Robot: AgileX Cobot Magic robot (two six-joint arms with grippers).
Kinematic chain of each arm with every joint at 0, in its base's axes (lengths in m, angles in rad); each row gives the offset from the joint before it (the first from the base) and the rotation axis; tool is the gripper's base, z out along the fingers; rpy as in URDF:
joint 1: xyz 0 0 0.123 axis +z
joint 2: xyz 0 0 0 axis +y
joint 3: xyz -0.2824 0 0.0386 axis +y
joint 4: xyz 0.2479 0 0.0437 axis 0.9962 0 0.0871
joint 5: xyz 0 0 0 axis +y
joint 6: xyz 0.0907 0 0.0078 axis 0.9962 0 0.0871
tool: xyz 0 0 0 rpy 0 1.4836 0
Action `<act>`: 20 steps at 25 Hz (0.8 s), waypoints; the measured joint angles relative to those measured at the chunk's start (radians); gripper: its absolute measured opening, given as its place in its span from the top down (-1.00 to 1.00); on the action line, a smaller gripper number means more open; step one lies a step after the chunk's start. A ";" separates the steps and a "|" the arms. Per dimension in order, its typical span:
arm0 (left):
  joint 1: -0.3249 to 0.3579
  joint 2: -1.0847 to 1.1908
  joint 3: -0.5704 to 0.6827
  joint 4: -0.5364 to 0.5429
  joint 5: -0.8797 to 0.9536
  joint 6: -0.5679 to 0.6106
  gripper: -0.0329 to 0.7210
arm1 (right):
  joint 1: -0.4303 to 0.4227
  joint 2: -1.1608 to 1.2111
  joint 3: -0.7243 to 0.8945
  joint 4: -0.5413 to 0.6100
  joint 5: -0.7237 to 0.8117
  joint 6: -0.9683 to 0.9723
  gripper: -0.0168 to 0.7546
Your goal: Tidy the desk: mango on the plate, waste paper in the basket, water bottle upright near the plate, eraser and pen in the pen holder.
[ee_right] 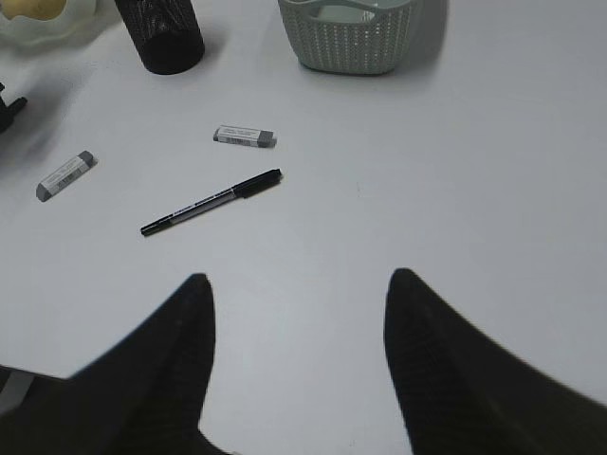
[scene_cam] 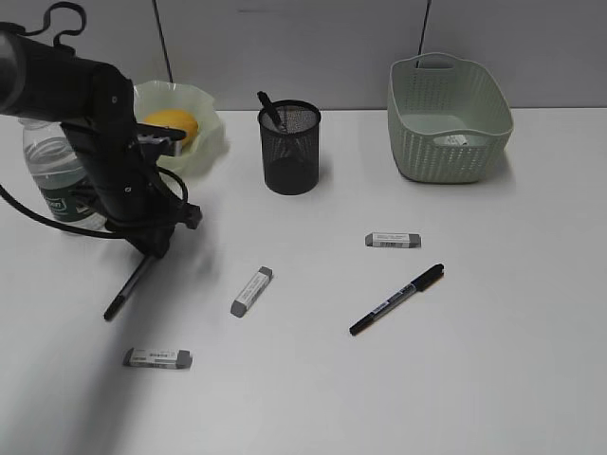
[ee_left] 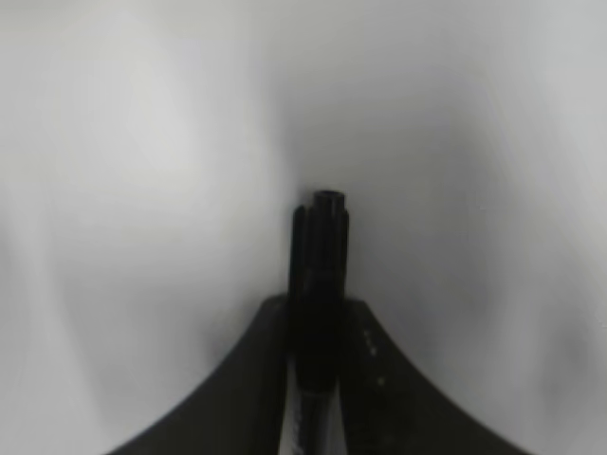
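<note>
Left pincer [ee_left: 319, 327] clamped on a black pen [ee_left: 321, 256], right pincer [ee_right: 296, 289] wide, empty

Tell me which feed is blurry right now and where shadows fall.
Left wrist view: soft focus, the pen between the jaws dark and blurred. Exterior view: sharp, arm shadow on the desk at lower left. Right wrist view: clear, only the near jaws blurred.

Three erasers lie on the desk [scene_cam: 493, 379]: one [scene_cam: 157, 357] nearest the front left, one [scene_cam: 251, 291] in the middle, one [scene_cam: 394, 240] to the right. There are three pens (one [scene_cam: 395, 300] lying loose, one [scene_cam: 130, 287] at the left arm, one [scene_cam: 269, 111] standing in the pen holder [scene_cam: 289, 148]). One each of mango [scene_cam: 174, 127], plate [scene_cam: 204, 133], water bottle [scene_cam: 59, 175] and basket [scene_cam: 449, 118].
</note>
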 joint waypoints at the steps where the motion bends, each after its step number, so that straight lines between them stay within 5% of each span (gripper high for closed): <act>1: -0.006 -0.004 0.000 -0.004 0.002 0.000 0.57 | 0.000 0.000 0.000 0.000 0.000 0.000 -0.23; 10: -0.022 -0.152 -0.097 -0.072 -0.051 0.000 0.58 | 0.000 0.000 0.000 0.000 -0.001 0.000 -0.23; 20: -0.062 -0.185 -0.182 -0.217 -0.562 -0.001 0.58 | 0.000 0.000 0.000 -0.001 -0.002 0.001 -0.23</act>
